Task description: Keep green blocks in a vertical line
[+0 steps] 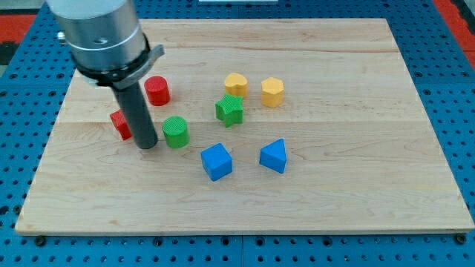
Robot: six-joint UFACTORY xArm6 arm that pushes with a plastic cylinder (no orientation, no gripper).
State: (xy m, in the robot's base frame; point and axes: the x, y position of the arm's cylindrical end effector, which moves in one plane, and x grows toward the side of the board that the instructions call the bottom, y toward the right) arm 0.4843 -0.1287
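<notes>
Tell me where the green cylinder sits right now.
The green cylinder sits left of the board's centre, just right of my tip, below the red cylinder and lower-left of the green star.

Bright, even light; soft shadows.

This looks like a robotics lab bench: a pale wooden board (pixel 334 193) lies on a blue perforated mounting plate (pixel 445 67) showing past every edge, with a red surface (pixel 456 11) beyond the top right corner.
</notes>
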